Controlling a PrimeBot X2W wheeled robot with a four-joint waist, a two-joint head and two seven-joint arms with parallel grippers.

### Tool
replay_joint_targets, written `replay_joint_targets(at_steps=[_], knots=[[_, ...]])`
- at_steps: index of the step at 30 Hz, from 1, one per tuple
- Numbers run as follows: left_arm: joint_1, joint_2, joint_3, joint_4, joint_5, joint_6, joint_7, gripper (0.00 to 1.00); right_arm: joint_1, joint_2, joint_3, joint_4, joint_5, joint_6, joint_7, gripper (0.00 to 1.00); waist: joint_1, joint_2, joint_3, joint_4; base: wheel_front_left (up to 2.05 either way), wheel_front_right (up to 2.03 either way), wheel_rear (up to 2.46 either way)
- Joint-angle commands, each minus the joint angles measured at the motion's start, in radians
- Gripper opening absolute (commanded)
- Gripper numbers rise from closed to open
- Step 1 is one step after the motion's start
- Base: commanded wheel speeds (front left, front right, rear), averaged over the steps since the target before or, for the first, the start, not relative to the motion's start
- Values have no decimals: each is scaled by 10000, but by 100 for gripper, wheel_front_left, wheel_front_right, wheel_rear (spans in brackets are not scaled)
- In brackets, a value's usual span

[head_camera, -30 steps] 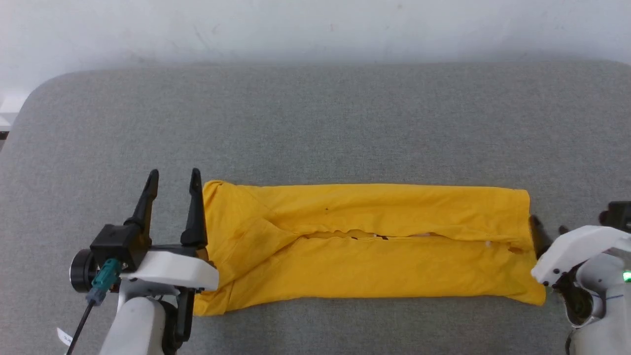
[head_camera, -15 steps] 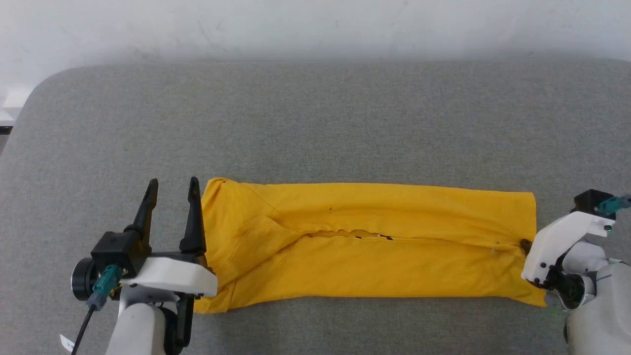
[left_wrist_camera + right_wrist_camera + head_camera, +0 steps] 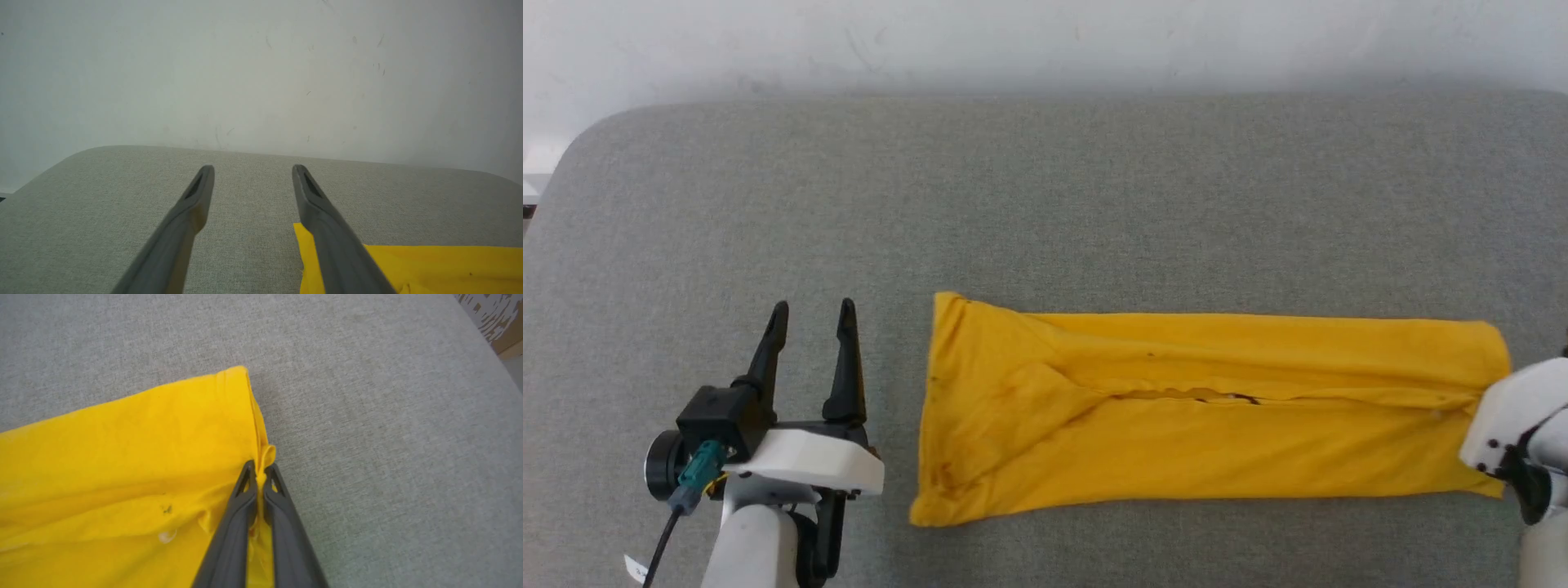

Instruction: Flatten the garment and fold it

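Right gripper [image 3: 260,467]: you see its two dark fingers closed together on the garment's [image 3: 1209,416] end edge, with a small loop of yellow cloth squeezed up between the tips.
Garment: it lies on the grey padded table [image 3: 1045,204] as a long yellow band, running from the right gripper's tips across toward the left gripper [image 3: 813,305]; two flaps meet along a line down its middle.
Left gripper: you see its fingers standing apart, gripping nothing, with bare table between them.
Garment's free end: near the left gripper's inner finger but not touching, a strip of table between.
Marks: a white dot and a dark speck sit on the cloth just beside the right gripper's fingers.
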Motion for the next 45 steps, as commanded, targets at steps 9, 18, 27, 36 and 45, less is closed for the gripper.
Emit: replay_joint_targets(at_steps=[9, 18, 27, 36, 45], knots=[[-75, -104, 137, 99, 199, -175, -47, 100, 228, -114, -924, -707, -1118, -23, -489, 0, -1, 0, 15, 95, 0, 0, 0], [32, -134, 190, 134, 265, -245, -47, 100, 1425, -70, 1301, -3973, 1018, -23, 1128, 0, -1, 0, -152, 144, 0, 0, 0], [-34, -148, 90, 119, 286, -255, -47, 100, 2459, -68, 4897, -8559, 2214, -23, 3223, 0, -1, 0, -161, 277, 0, 0, 0], [-229, -152, -76, 108, 166, -291, -47, 100, 1526, -67, 8160, -7787, 1961, -23, 2848, 0, -1, 0, 126, 591, 0, 0, 0], [-554, -153, -250, 28, 33, -238, -47, 100, 34, -67, 10288, -4921, 2713, -23, 1511, 0, -1, 0, 735, 1032, 0, 0, 0]])
